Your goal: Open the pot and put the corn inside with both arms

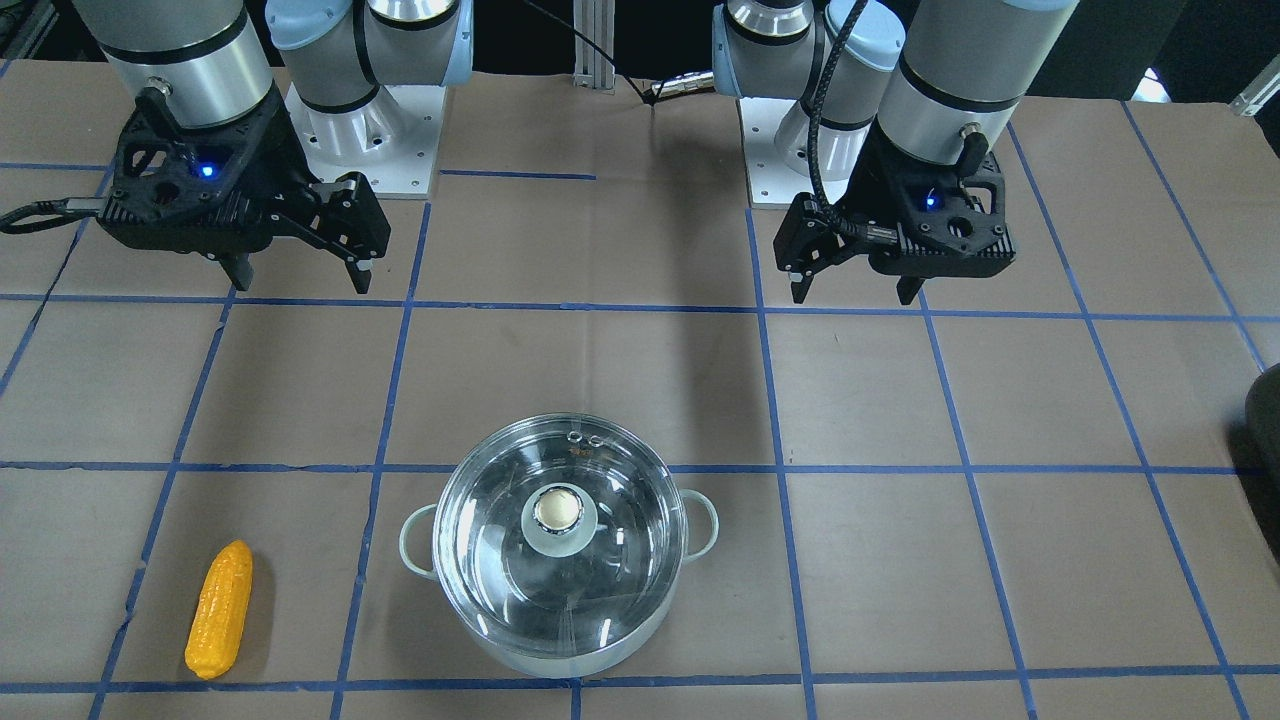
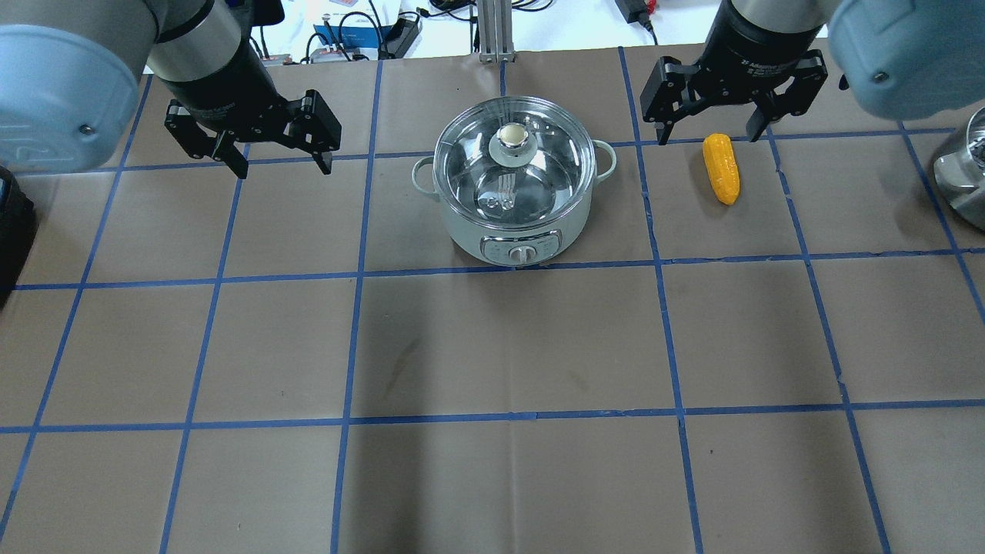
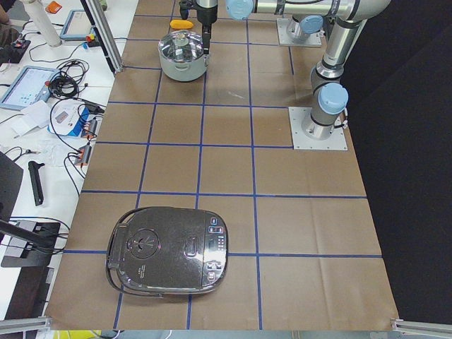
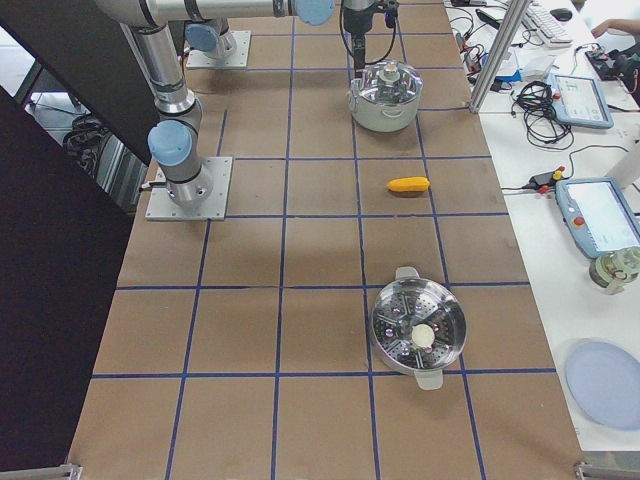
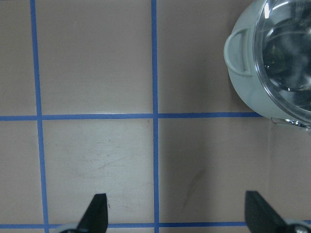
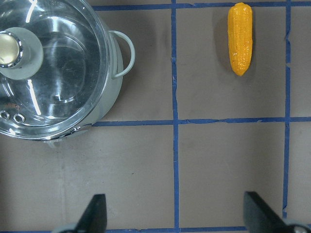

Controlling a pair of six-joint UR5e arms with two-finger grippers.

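The pot [image 6: 112, 92] sat with its glass lid [image 6: 53, 68] on. The corn [image 6: 240, 39] lay well apart from the pot, past its loop handle [image 6: 127, 53]. The right gripper [image 6: 177, 221] hung off to the side of the pot, fingers spread wide.

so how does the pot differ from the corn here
The pot is round, pale green and steel; the corn is a slim, tapered yellow-orange cob. The pot stands upright with its glass lid on; the corn lies on its side. The pot is far wider than the corn is long. Both rest on the table, untouched.
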